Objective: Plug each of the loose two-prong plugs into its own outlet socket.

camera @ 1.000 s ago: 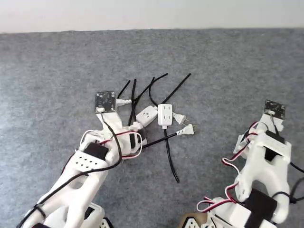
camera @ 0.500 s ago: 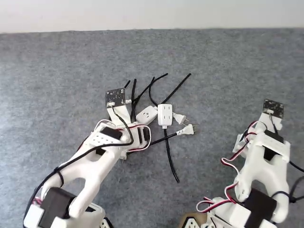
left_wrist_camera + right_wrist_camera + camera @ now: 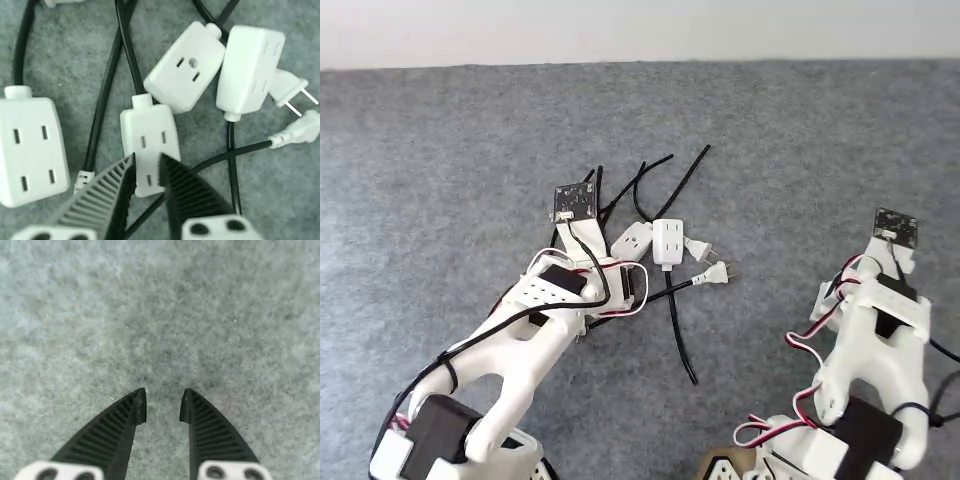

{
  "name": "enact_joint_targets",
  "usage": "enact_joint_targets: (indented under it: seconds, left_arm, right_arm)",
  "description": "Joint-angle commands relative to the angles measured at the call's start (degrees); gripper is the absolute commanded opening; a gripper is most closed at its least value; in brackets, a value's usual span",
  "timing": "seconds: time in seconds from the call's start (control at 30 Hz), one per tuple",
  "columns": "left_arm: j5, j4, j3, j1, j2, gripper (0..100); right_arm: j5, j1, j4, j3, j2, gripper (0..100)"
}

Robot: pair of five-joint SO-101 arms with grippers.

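In the high view the left arm (image 3: 535,340) lies over the near side of a tangle of black cords (image 3: 675,340). Past its wrist sit two white outlets side by side, an angled socket (image 3: 630,241) and an oblong tap (image 3: 667,243). A small white plug (image 3: 698,249) lies just beside the tap, and a corded plug (image 3: 717,272) rests a little nearer, both loose with their prongs pointing away from the outlets. The left wrist view looks under the arm at what it covers from above: a narrow outlet block (image 3: 150,135) with two pairs of slots facing up and, beside it, a wider four-slot block (image 3: 27,150). The left gripper (image 3: 146,162) hangs right over the narrow block with its jaws slightly parted, the gap narrower than the block, holding nothing. This view also makes plain the angled socket's (image 3: 185,67) round earth hole, the tap (image 3: 252,65), the small plug's (image 3: 282,87) two bare prongs and the corded plug (image 3: 300,131). The right arm (image 3: 875,340) sits well apart from the tangle, and its wrist view shows the right gripper (image 3: 162,407) with jaws a little apart, empty, above the bare surface (image 3: 160,315). That surface (image 3: 440,160) is grey and felt-like, meeting a pale wall (image 3: 640,30) at the far edge.
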Motion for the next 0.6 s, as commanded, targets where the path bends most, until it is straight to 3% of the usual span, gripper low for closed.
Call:
enact_joint_targets:
  seconds: [0.0, 0.23, 0.57]
  left_arm:
    - [0.26, 0.44, -1.80, 0.26, 0.18, 4]
    - [0.44, 1.49, -1.71, 0.44, 0.18, 22]
    - [0.53, 1.85, -1.89, 0.26, 0.26, 23]
  right_arm:
    - [0.62, -0.75, -0.84, -0.44, -0.57, 12.4]
    - [0.62, -0.75, -0.84, -0.44, -0.57, 12.5]
    - [0.62, -0.75, -0.84, -0.44, -0.57, 12.5]
